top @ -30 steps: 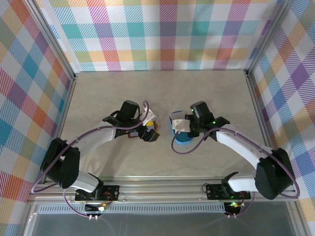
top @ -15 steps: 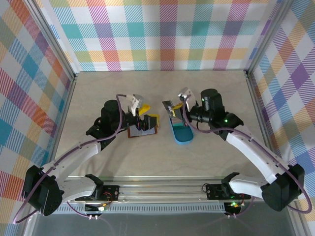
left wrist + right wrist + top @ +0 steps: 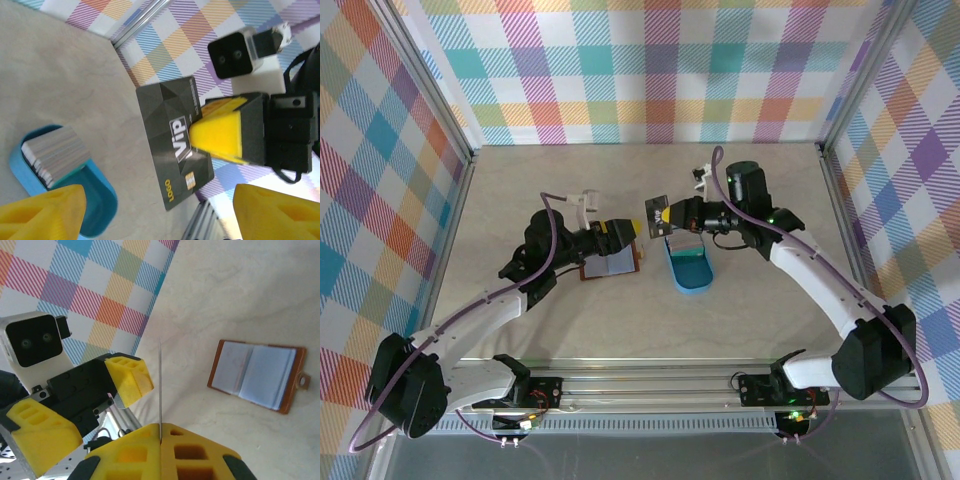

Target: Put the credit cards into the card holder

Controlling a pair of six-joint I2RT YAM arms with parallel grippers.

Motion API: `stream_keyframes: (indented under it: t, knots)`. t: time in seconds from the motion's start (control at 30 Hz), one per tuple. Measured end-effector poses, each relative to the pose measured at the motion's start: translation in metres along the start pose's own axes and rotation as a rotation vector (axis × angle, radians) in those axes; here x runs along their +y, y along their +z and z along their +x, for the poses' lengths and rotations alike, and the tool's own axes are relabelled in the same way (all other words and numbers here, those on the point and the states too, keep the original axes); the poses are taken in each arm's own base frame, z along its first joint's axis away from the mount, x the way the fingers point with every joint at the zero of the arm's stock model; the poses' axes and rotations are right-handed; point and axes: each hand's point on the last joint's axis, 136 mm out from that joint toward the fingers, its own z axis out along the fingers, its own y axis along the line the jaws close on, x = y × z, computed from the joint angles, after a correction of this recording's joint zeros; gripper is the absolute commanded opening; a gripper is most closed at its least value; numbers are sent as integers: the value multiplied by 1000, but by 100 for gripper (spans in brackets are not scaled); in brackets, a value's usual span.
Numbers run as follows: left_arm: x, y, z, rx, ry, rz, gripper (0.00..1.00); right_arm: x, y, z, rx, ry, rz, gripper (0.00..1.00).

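Nearest the arms, the card holder (image 3: 608, 262) lies unfolded on the desk (image 3: 520, 180); just beside it, to the right, the blue tray (image 3: 695, 285) carries a stack of credit cards (image 3: 55, 155); farther, in the air, the right pincer (image 3: 668, 216) is clamped on one dark credit card (image 3: 172, 150), facing the left pincer (image 3: 625, 228), whose jaws stand apart; this looks like a hand-over; next, I think, the left one must close on the free edge before the right lets go.

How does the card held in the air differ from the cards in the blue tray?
The held card is dark with VIP lettering; the tray cards look pale grey. The held card is alone, pinched by the right gripper; the tray cards sit stacked in the blue tray. Both are thin rectangles.
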Motion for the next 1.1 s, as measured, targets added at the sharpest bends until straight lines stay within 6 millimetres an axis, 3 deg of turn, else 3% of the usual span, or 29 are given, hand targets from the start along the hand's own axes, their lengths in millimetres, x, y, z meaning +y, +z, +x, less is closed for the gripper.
stream_keyframes:
  t: [0.23, 0.67, 0.8, 0.97, 1.1]
  knots:
    - [1, 3, 3, 15, -102, 9, 76, 0, 2, 6, 24, 123, -23, 0]
    - [-4, 13, 2, 26, -171, 80, 72, 5, 2, 14, 70, 163, -56, 0]
    - [-6, 14, 6, 29, -196, 122, 62, 7, 1, 14, 78, 167, -73, 0]
    - [-5, 17, 14, 49, -220, 161, 42, 9, 1, 12, 74, 178, -95, 0]
    - [0, 21, 22, 57, -244, 178, 37, 7, 3, 12, 69, 191, -102, 0]
